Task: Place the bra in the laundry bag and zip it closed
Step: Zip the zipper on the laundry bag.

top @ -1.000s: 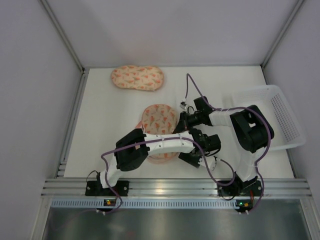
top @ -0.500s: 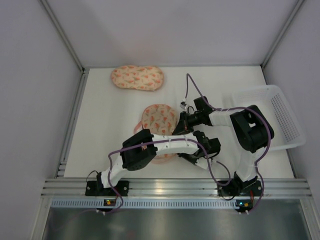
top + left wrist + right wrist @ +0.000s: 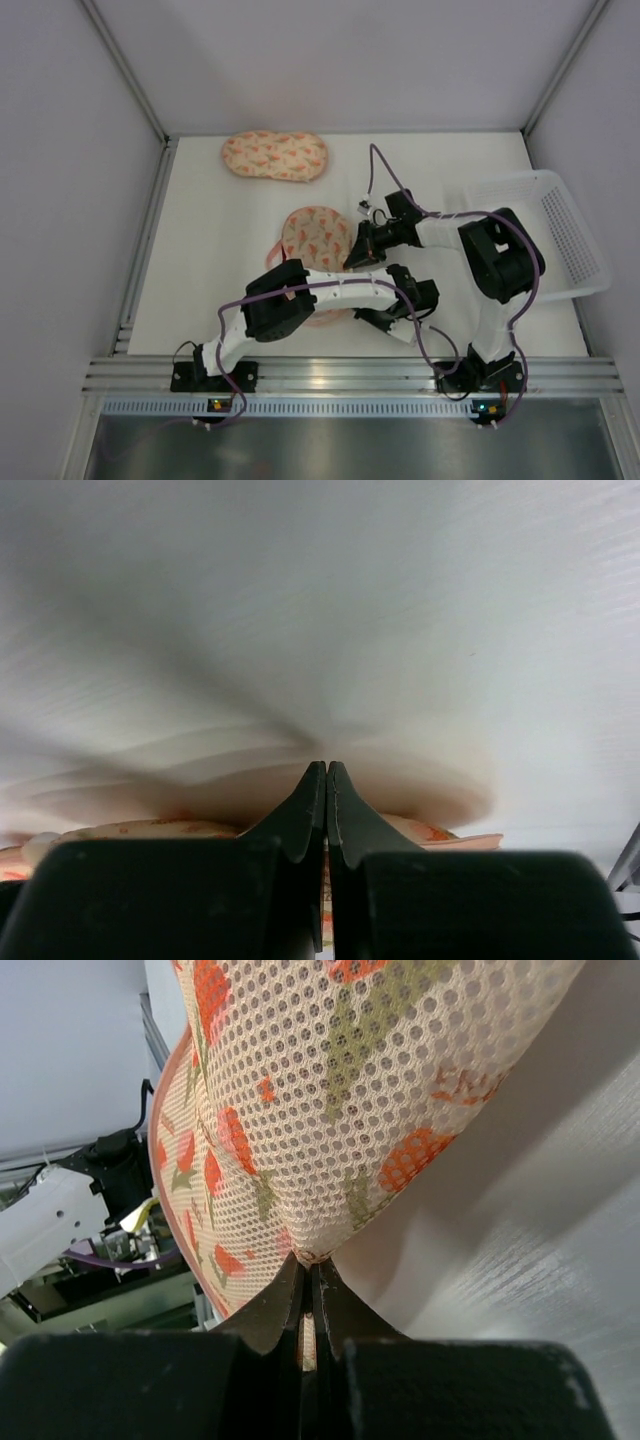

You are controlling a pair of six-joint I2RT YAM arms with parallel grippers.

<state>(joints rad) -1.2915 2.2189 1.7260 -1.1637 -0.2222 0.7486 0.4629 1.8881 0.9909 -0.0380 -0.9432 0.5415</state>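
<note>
Tension first: hold right gripper (image 3: pixel 308 1265) pinched on laundry bag (image 3: pixel 315 235) rim, mid-frame in top view. Left gripper (image 3: pixel 326 770) fully closed, catch unclear; recheck zip tab. No bra visible, prob. inside.

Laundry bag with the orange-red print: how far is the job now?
Done: no red bra lies in view, so it may already be inside. In hand: the right gripper pinches the edge of the peach speckled mesh laundry bag; the left gripper is shut beside it. Left: the zip, hidden, state unknown.
</note>
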